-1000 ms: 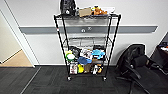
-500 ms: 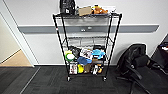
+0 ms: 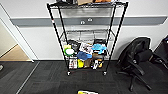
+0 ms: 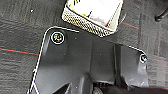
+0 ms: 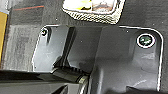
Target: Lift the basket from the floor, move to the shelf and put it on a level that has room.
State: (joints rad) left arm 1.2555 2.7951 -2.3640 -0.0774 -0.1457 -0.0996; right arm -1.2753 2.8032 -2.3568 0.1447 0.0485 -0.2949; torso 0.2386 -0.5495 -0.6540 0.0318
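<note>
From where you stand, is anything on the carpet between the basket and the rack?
Nothing visible. The basket sits on the floor close in front of the robot, and the dark carpet between it and the shelf looks bare. A black office chair stands off to the shelf's right, outside the straight path.
</note>
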